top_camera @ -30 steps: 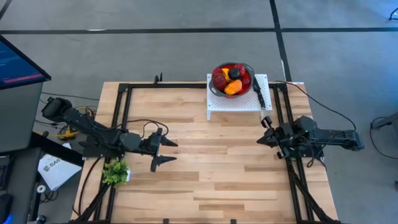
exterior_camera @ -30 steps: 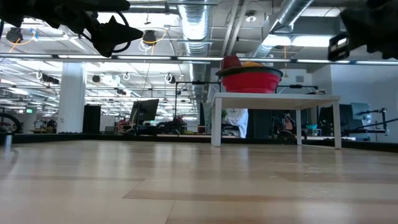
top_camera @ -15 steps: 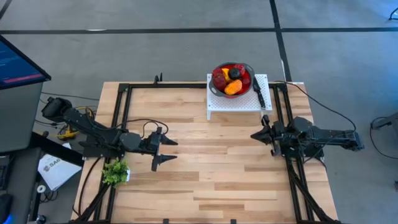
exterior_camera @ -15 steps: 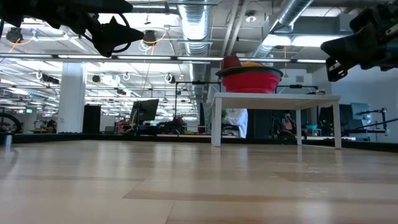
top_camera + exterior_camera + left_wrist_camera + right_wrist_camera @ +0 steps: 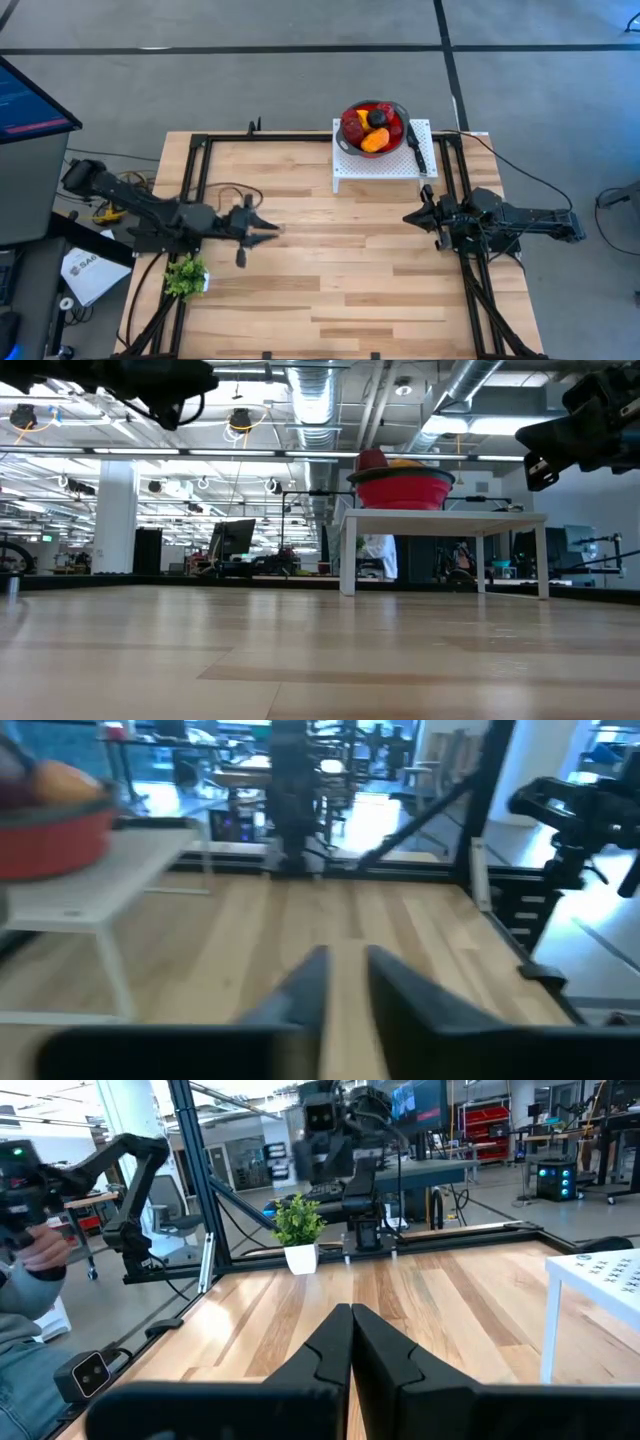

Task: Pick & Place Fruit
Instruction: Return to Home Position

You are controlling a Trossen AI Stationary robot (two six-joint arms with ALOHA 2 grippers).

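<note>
The fruit (image 5: 372, 127), red, dark purple, orange and yellow pieces, lies heaped in a red bowl (image 5: 404, 122) on a white stand (image 5: 375, 166) at the table's far edge. The low view shows the bowl (image 5: 403, 490) on the stand (image 5: 440, 518). My left gripper (image 5: 272, 230) hovers over the table's left half, well short of the stand. Its fingers (image 5: 300, 990) stand open by a narrow gap with nothing between them. My right gripper (image 5: 407, 217) hangs shut and empty above the table's right side, pointing left.
A black-handled knife (image 5: 417, 152) lies on the stand to the right of the bowl. A leafy green bunch in a white pot (image 5: 185, 275) stands at the table's left edge. Black frame rails (image 5: 195, 190) run along the table's sides. A person's arm (image 5: 25, 1270) shows beyond the near edge.
My left gripper has drawn its widely spread fingers almost together, with nothing between them, and has risen a little. My right gripper has tipped down and swung its tips toward the table's left, staying shut. The fruit and bowl have not moved.
</note>
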